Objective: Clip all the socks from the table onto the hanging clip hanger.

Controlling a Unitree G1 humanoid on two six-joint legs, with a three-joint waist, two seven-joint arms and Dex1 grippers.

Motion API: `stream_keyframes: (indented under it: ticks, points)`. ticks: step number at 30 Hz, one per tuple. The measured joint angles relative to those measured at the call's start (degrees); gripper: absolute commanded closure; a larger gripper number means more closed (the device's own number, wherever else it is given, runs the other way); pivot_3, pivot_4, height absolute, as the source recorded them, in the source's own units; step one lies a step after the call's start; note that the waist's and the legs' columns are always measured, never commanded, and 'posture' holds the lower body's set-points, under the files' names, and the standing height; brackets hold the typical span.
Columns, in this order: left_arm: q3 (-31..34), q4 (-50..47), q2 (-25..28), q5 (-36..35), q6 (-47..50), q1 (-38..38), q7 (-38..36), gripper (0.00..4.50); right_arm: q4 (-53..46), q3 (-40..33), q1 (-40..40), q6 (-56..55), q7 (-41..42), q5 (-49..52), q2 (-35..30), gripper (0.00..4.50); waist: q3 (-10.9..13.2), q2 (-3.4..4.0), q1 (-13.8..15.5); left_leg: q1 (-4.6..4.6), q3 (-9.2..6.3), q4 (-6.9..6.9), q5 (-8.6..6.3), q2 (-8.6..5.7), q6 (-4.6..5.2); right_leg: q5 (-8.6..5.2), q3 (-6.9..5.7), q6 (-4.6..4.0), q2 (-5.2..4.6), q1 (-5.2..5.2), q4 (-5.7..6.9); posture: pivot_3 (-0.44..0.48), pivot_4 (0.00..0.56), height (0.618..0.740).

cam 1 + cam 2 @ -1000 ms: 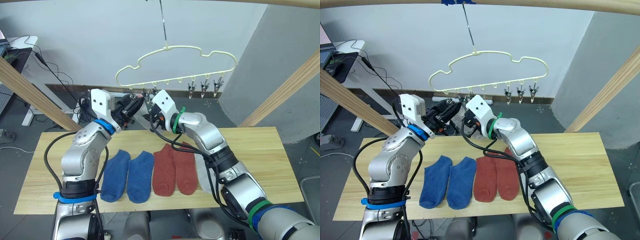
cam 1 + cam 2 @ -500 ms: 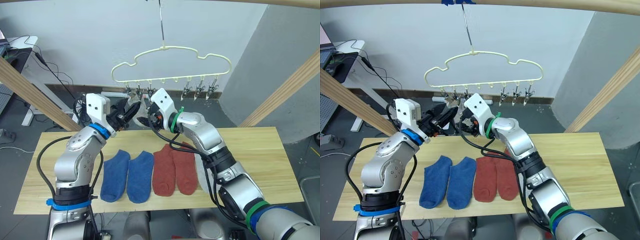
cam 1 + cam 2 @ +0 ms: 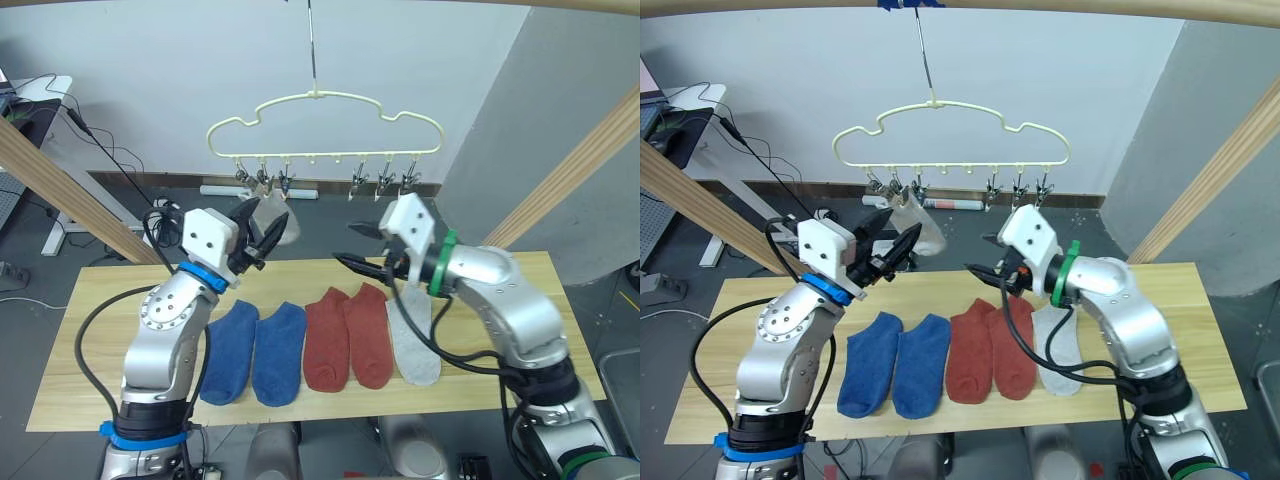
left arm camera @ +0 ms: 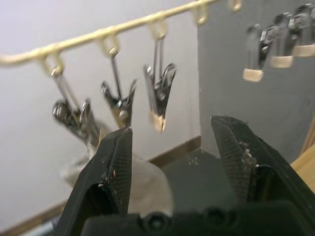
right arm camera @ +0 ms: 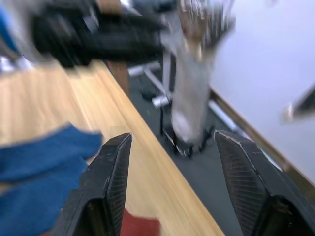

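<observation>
Now both end effectors gape apart beneath the clip hanger (image 3: 320, 125), holding nothing.

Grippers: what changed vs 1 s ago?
Both have backed off the clip hanger. The right gripper swung away to the robot's right and is open; the left gripper drew back, open too. The grey sock they were working on now hangs from a clip, let go. Two blue socks, two red socks and one grey sock on the table stayed put.
</observation>
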Motion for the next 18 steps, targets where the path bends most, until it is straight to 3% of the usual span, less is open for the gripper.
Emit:
stream_keyframes:
  ticks: [6, 10, 18]
  points:
    - [-1.09, 2.6, -4.05, 2.81, -3.19, -1.62, 3.65, 1.68, -7.15, -4.38, 0.2, 7.09, -1.12, 7.82, -2.38, 1.72, 0.0, -0.01, -0.25, 0.02, 0.06, 0.02, 0.0, -0.01, 0.02, 0.0, 0.05, 0.01, 0.01, 0.02, -0.01, -0.27, 0.316, 0.74]
    - [-1.01, 4.73, -6.23, 3.53, -3.99, -2.72, 5.99, 2.53, -7.51, -4.82, 0.46, 8.59, -2.67, 9.59, -3.91, 1.68, 0.02, -0.02, -0.24, 0.01, 0.07, 0.02, 0.0, -0.02, 0.02, 0.0, 0.05, 0.01, 0.01, 0.02, -0.02, -0.284, 0.323, 0.74]
    - [-0.88, 8.47, -7.9, 4.61, -5.66, -5.32, 8.63, 2.53, -7.52, -6.11, 0.46, 8.99, -5.07, 12.26, -5.4, 1.68, 0.03, -0.03, -0.36, 0.0, 0.07, 0.01, 0.0, -0.02, 0.02, 0.0, 0.04, 0.01, 0.01, 0.02, -0.04, -0.29, 0.323, 0.74]
